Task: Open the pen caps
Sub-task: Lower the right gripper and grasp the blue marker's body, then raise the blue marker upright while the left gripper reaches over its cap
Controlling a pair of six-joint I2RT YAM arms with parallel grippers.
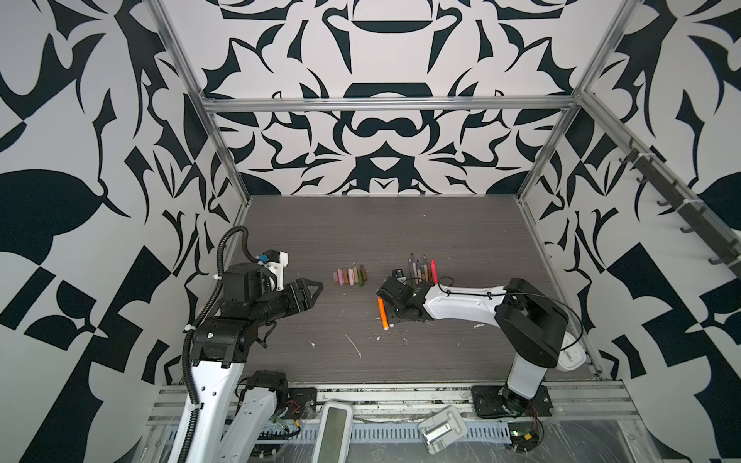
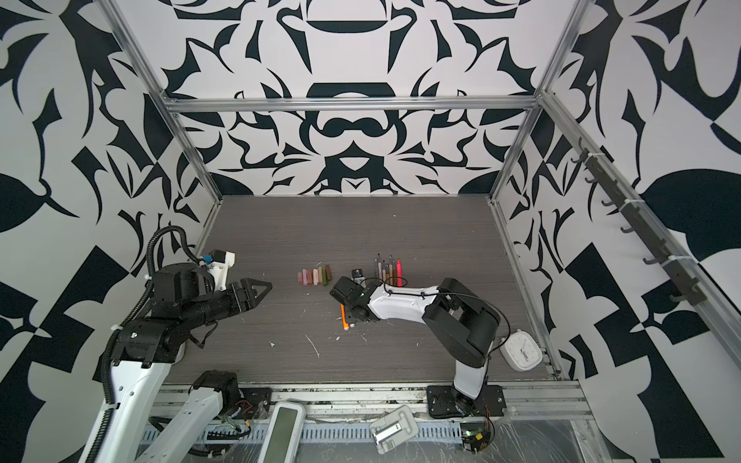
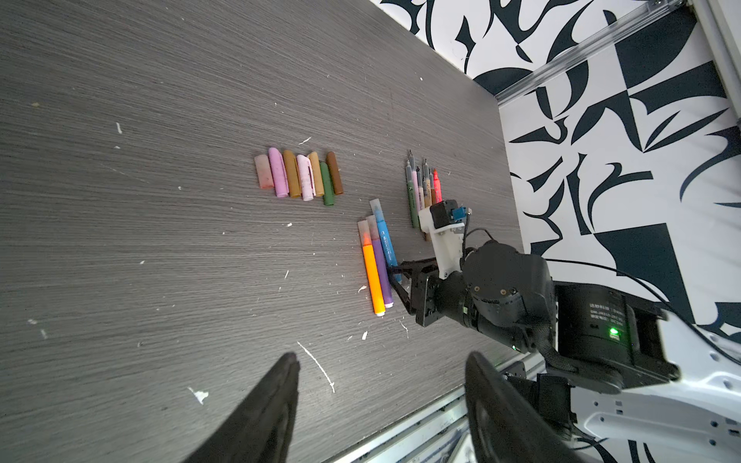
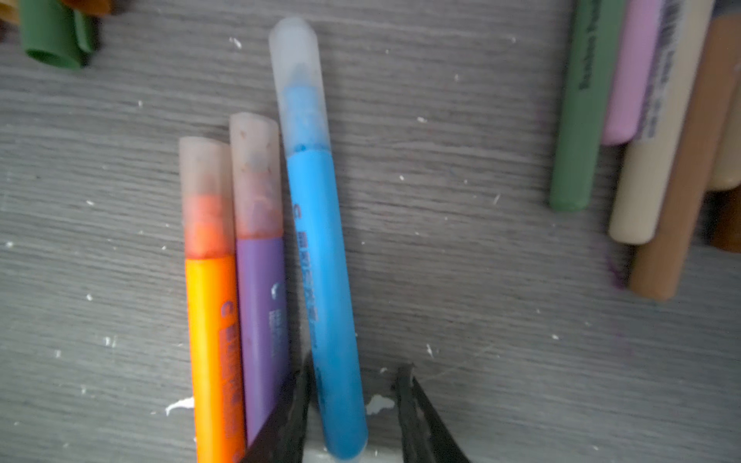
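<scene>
Grey table [image 3: 160, 240] with pens [image 3: 373, 280], pen caps [image 3: 290, 174]

Robot lab cell: aluminium frame [image 1: 385, 105], patterned walls [image 1: 401, 52]

In both top views the right arm [image 1: 461, 300] hides the right gripper's jaws, the purple pen [image 4: 260, 300] and the blue pen [image 4: 320, 260]; only the orange pen [image 1: 383, 314] shows. The right wrist view cuts off the orange and purple pens' near ends. Their print is blurred there. The uncapped pens [image 4: 641, 160] are also blurred and cropped.

Right gripper [image 4: 357, 366] astride capped blue pen [image 4: 320, 260], gap at one jaw
</scene>
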